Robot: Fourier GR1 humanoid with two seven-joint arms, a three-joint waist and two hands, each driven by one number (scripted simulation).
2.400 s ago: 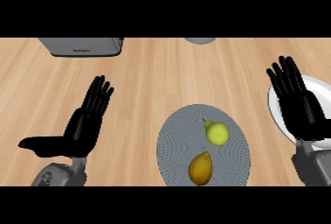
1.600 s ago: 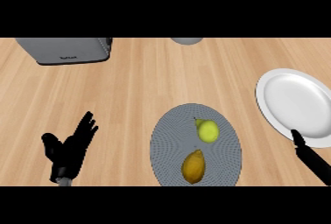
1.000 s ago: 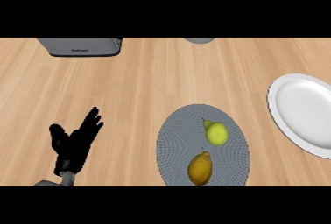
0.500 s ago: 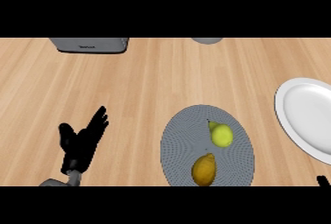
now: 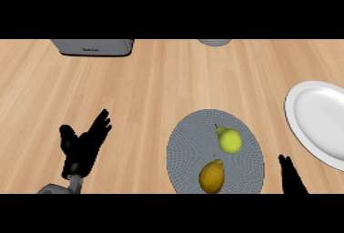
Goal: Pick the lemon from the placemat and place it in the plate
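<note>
A round grey placemat [image 5: 191,150] lies at lower centre of the counter. Two fruits rest on it: a dark yellow, lemon-shaped fruit [image 5: 212,176] with a pointed tip near the mat's front, and a paler yellow-green fruit [image 5: 230,140] with a small stem just behind it. The white plate [image 5: 321,124] sits at the right edge, partly cut off. My right hand [image 5: 290,175] comes up from the lower edge right of the mat, fingers straight, holding nothing. My left hand [image 5: 84,148] rests open on the left, fingers up, well away from the mat.
A grey boxy appliance [image 5: 92,46] stands at the back left. A grey round object [image 5: 214,42] shows at the back centre, mostly cut off. Bare wooden counter [image 5: 168,86] stretches between these and the mat.
Both hands dropped from their raised position; the right one left the view and now rises again at the lower right. The fruits, mat and plate lie as before.
</note>
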